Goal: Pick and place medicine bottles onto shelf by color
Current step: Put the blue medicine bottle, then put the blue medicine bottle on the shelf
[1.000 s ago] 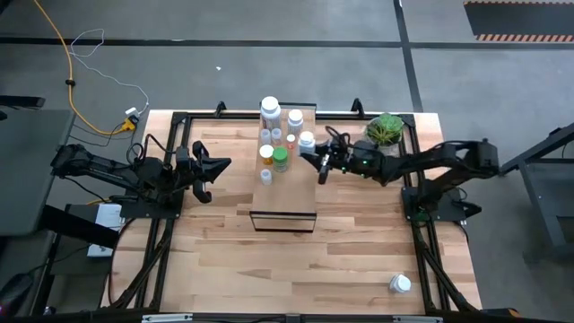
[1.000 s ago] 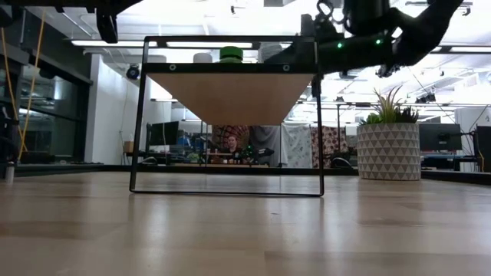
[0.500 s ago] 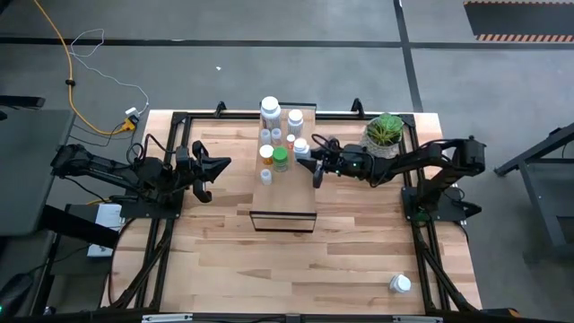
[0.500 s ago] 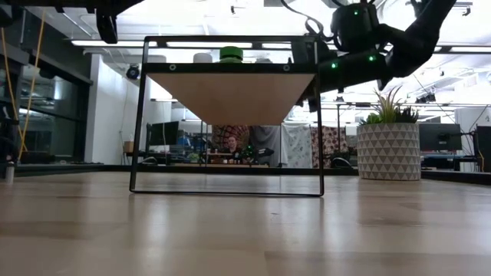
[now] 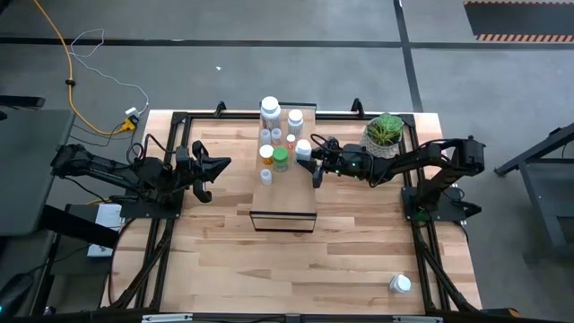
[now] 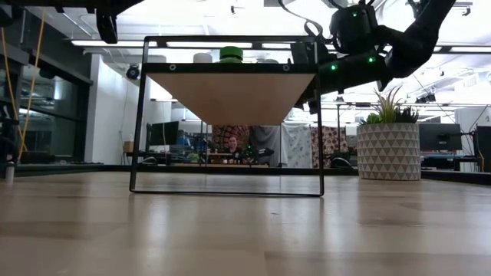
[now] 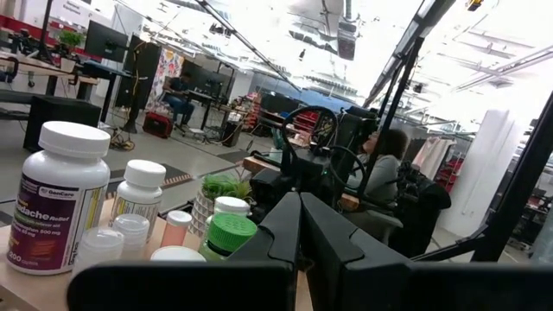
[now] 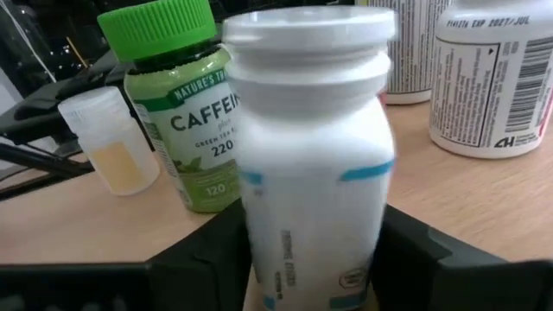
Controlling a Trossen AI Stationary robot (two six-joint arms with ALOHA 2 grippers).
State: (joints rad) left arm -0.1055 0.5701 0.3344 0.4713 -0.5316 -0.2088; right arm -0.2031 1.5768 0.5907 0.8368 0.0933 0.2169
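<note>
Since a second ago: right gripper [image 5: 313, 161] lowered a little at the shelf [image 5: 287, 193] edge, carrying a white bottle [image 5: 303, 149]; almost no change over the last half second. Left gripper [image 5: 203, 169] unchanged, parked over the table [image 5: 359, 251] left of the shelf, fingers pressed together.

High view: cluster of medicine bottles on the far half of the shelf, among them a large white bottle [image 5: 270, 109], a green-capped bottle [image 5: 281, 159] and small orange ones; white bottle just right of the green-capped one, at the right gripper's tip. One stray white bottle [image 5: 400, 284] lying near the table's front right corner, well apart from the rest.

Right wrist view only: white bottle [image 8: 315, 147] upright between the dark fingers [image 8: 415, 250], base at the shelf top; contact with the fingers not discernible, pinch not confirmed. Green label reading "CAFFEINE" on the neighbouring bottle [image 8: 177, 104], small clear vial [image 8: 112, 138] beyond.

Low view only: shelf seen from below, green cap [image 6: 231, 54] above its edge, right arm descending at upper right.

Left wrist view only: closed fingers [image 7: 302, 238] aimed at the bottle row; person seated in the background.
</note>
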